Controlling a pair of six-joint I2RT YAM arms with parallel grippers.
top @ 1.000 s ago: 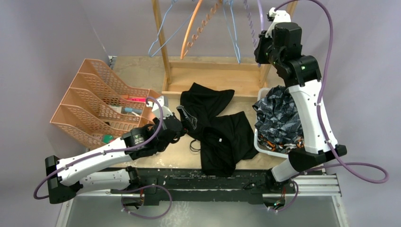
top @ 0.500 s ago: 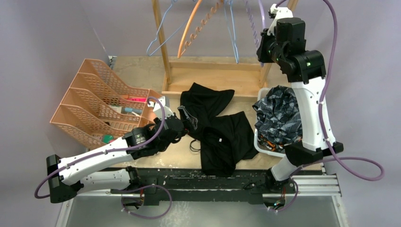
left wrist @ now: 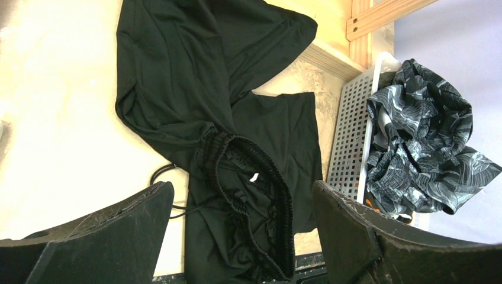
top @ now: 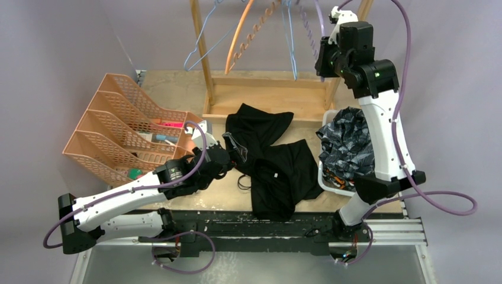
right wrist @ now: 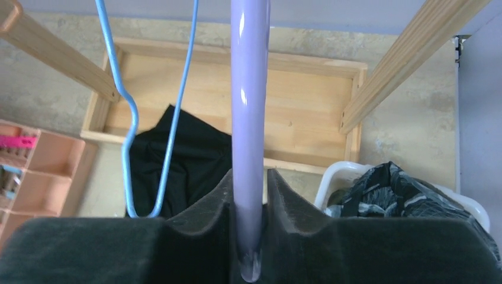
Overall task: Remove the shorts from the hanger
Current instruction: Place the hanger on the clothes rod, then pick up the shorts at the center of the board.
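The black shorts [top: 269,160] lie crumpled on the table's middle; their waistband shows in the left wrist view [left wrist: 248,177]. The grey-blue camouflage shorts [top: 349,145] are heaped in a white basket [top: 324,171], with a bit of orange fabric [top: 336,177] under them. The olive green pair is out of view. My left gripper [top: 228,158] is open and empty at the black shorts' left edge, and in its own view [left wrist: 243,195] the waistband lies between the jaws. My right gripper [top: 324,56] is raised at the rack, opening around a purple hanger [right wrist: 250,118].
A wooden rack [top: 269,94] stands at the back with bare blue [top: 204,50] and orange [top: 240,35] hangers on it. An orange mesh letter tray [top: 124,130] with small items sits at the left. The basket is at the right table edge.
My right arm has shifted a little to the left at the rack with the purple hanger between its jaws. The left arm and the shorts have not moved.
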